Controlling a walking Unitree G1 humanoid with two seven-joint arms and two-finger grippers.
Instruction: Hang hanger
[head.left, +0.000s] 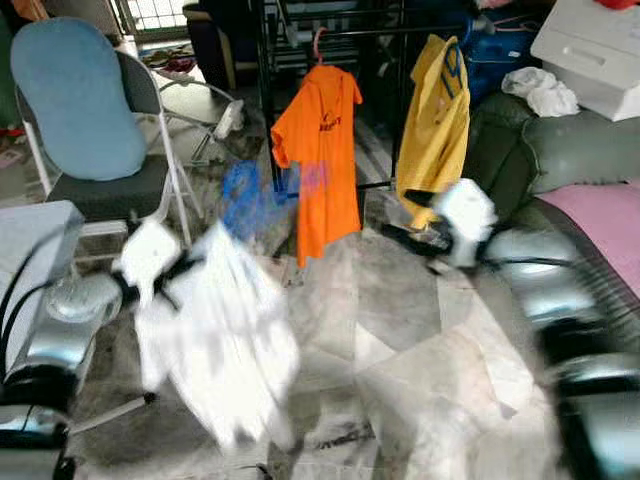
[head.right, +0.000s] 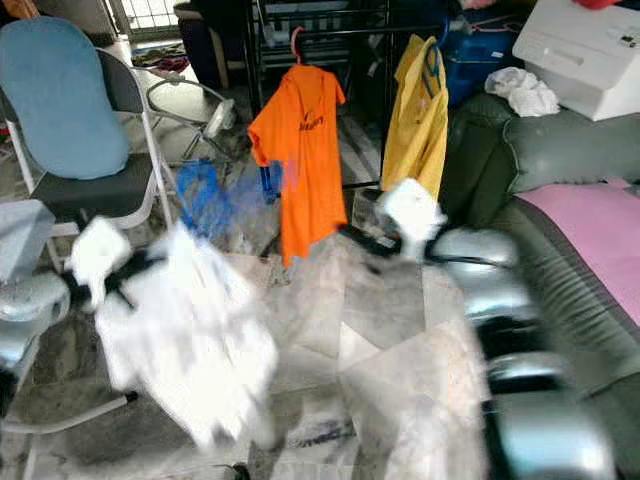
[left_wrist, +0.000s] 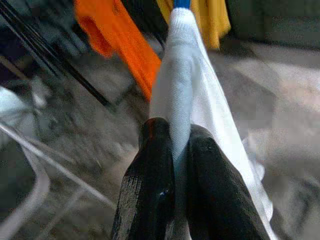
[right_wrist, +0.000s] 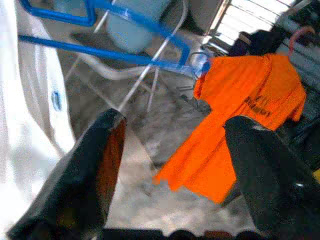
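A white shirt (head.left: 215, 340) hangs on a blue hanger (head.left: 250, 200), blurred by motion, low over the floor at my front left. My left gripper (left_wrist: 175, 150) is shut on the shirt's fabric just below the hanger. My right gripper (right_wrist: 172, 145) is open, reaching in from the right (head.left: 410, 240), with the blue hanger (right_wrist: 115, 55) ahead of its fingers and apart from them. Behind stands a black clothes rack (head.left: 380, 32). An orange shirt (head.left: 318, 150) and a yellow shirt (head.left: 435, 120) hang from its rod.
A folding chair with a blue cushion (head.left: 85, 100) stands at the back left. A green sofa (head.left: 560, 150) with a pink cover (head.left: 600, 215) runs along the right, a white box (head.left: 590, 50) above it. Tiled floor (head.left: 400, 330) lies between me and the rack.
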